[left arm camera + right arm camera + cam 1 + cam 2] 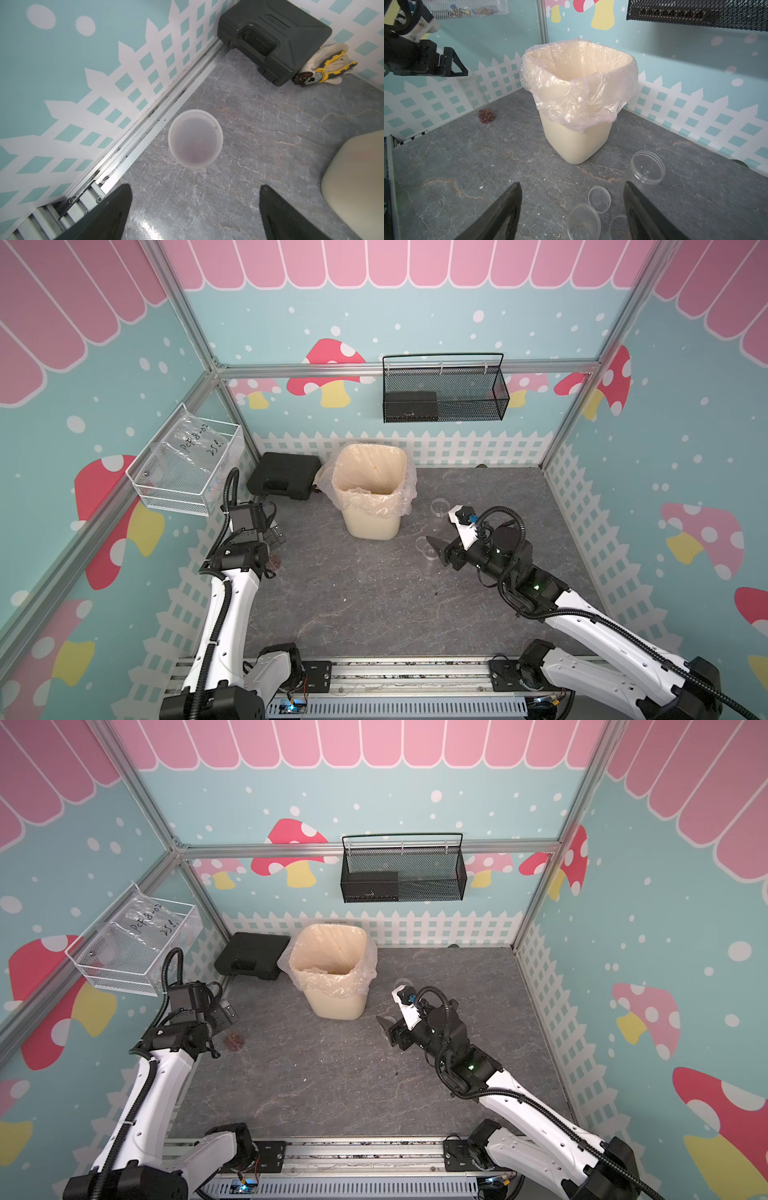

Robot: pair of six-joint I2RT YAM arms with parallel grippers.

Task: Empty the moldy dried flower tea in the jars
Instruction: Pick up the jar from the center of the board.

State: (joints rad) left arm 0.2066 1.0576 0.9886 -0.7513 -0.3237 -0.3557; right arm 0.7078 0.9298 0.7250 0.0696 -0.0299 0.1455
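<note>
Nearest to the robot's base, the right gripper point(572, 207) is being shown with its black fingers spread apart, and nothing is being pinched between them. Just under and beyond it, two small clear plastic cylinders are standing uncovered on the grey marbled table top point(467, 166). These are the nearer open jar point(583, 222) and the further open jar point(645, 170), and two flat round clear lids point(599, 199) are lying beside them. Both jars are looking empty (only some tiny specks are being seen inside), so this part of the work is being judged as done.

At the other side, the left gripper point(195, 207) is also being shown wide open. It is hovering above the third clear jar point(195, 138) and is not touching it. The reddish-brown dried flower tea point(486, 116) is lying as a small clump at the bottom of this jar, close to the side wall. The jar's top is looking hazy, so the lid is being judged as still on (this is not certain).

Further back, the cream plastic waste bin point(577, 145) with its thin clear liner is standing between the arms. Its bottom is not being shown, so what is lying inside cannot be told. To the left of it, a black plastic case point(286, 475) is lying in the back left corner.

One jar is therefore remaining to be opened and tipped into the bin.
</note>
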